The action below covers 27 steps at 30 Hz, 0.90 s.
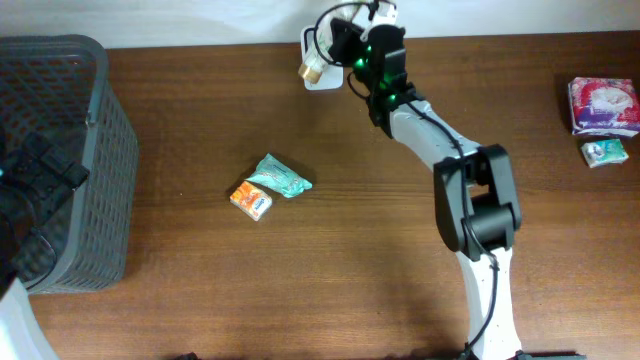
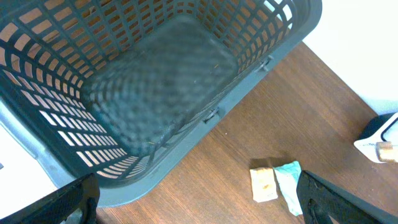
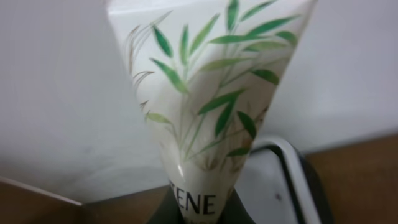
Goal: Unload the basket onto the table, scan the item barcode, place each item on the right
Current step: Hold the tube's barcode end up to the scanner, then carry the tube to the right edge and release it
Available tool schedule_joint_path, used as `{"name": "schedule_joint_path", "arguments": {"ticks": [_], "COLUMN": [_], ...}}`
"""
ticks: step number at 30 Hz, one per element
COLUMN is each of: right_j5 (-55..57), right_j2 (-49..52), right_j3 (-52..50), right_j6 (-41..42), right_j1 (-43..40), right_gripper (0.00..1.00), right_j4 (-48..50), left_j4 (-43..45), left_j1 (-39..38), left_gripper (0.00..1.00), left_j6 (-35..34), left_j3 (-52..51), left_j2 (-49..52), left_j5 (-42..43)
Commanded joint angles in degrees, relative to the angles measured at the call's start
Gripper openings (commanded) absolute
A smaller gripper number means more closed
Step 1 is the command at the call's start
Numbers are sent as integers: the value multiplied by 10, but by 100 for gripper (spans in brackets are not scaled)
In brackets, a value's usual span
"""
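Overhead: the right fingers (image 1: 345, 45) are at the far edge of the worktop (image 1: 350, 250). The tube (image 1: 312, 70) is right against them on their left, its gold cap over a white stand (image 1: 325, 82). Its long axis slants down to the left toward the cap. The left fingers (image 1: 40, 170) hang over the basket (image 1: 100, 150), well apart from the tube, so the right arm is the nearer one.

Left wrist: the left fingers (image 2: 68, 202) are spread as wide as they go, with nothing between them and only the basket (image 2: 186, 155) beneath. The tube's cap (image 2: 388, 149) shows far off to their right, beyond two small packets (image 2: 273, 183).

Right wrist: the tube (image 3: 205, 112) fills the view and runs across the fingers, its long axis crosswise to them and its leaf print facing back. The right fingers are closed tight. The tube rises from between them, so I judge it gripped. No barcode shows on this face, so the tube probably needs turning about that axis.
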Motion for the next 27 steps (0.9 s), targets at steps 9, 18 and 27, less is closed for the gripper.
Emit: {"name": "schedule_joint_path", "arguments": {"ticks": [9, 18, 27], "right_j5": [115, 108, 17], "right_j2": [1, -30, -180], "right_j3": [15, 17, 17], "right_j6": [140, 35, -71], "right_j1": [21, -15, -159], "right_gripper": [4, 4, 4], "right_j4": [52, 66, -235], "left_j4": [0, 0, 0], "left_j1": [3, 3, 3], "left_gripper": [99, 99, 99], "left_j6": [-5, -5, -5], "left_j3": [0, 0, 0], "left_j2": [-1, -1, -1], "left_j5": [-2, -2, -2]}}
